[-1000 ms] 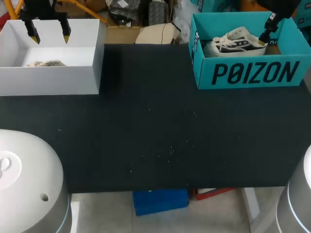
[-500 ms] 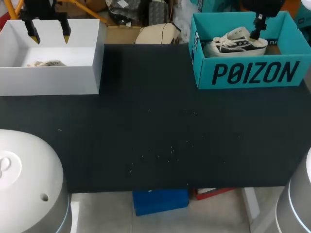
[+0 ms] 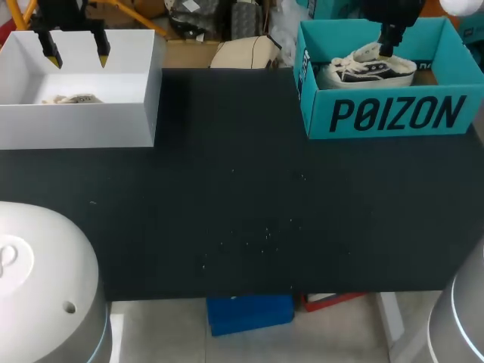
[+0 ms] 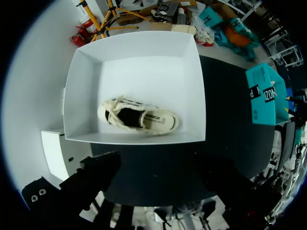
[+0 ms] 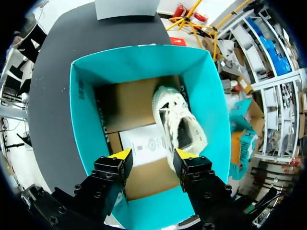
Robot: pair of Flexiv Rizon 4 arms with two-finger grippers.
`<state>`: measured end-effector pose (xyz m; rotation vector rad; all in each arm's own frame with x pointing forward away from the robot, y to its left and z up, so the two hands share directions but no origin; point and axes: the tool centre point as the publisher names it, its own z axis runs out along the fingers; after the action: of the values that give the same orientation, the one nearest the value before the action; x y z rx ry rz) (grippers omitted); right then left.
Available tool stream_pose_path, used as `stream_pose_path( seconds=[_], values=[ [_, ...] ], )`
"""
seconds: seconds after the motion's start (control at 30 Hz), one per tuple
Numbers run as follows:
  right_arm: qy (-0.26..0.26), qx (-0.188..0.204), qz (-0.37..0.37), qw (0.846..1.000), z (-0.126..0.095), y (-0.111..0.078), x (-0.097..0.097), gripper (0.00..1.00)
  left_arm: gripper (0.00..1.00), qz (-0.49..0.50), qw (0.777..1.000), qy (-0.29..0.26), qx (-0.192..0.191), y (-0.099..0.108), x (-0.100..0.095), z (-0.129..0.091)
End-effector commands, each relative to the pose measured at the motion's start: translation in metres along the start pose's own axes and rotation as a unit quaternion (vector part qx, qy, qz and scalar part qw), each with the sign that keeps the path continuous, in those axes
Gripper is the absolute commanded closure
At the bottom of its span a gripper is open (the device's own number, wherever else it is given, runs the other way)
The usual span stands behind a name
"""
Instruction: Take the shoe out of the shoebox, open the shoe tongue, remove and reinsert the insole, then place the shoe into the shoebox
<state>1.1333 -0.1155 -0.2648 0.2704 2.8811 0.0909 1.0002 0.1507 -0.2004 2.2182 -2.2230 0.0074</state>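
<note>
The right gripper [image 3: 386, 47] [image 5: 152, 160] was held over the teal shoebox [image 3: 393, 113] [image 5: 81, 96] at the far right of the bench [image 3: 242, 189]. Its two yellow-tipped fingers were spread apart and nothing was gripped between them. In the right wrist view, one fingertip [image 5: 184, 155] was seen at the end of the shoe [image 3: 370, 68] [image 5: 180, 127]; whether it touched the shoe could not be told. The other fingertip stood over a white paper slip [image 5: 144, 143] on the box floor. The shoe, white with a dark opening and laces, sat upright inside the shoebox, against one wall. The left gripper [image 3: 76, 49] was held above a white box [image 3: 83, 125] [image 4: 192, 72] at the far left, fingers wide apart and empty. A second shoe [image 4: 139, 117] lay in that box.
</note>
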Motion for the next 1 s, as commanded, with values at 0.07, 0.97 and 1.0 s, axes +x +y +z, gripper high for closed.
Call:
stream_pose_path(
  seconds=[0.07,0.97,1.0],
  values=[
    [0.028,-0.003,-0.034,0.999,0.037,0.004,-0.024,0.54,0.0,0.0,1.0,-0.001,0.0,0.0,0.0,0.0],
    [0.055,0.004,-0.115,0.992,0.119,-0.024,-0.041,0.58,0.0,0.0,1.0,-0.001,0.0,0.0,0.0,0.0],
    [0.056,0.005,-0.118,0.991,0.122,-0.024,-0.04,0.59,0.0,0.0,1.0,-0.001,0.0,0.0,0.0,0.0]
  ],
)
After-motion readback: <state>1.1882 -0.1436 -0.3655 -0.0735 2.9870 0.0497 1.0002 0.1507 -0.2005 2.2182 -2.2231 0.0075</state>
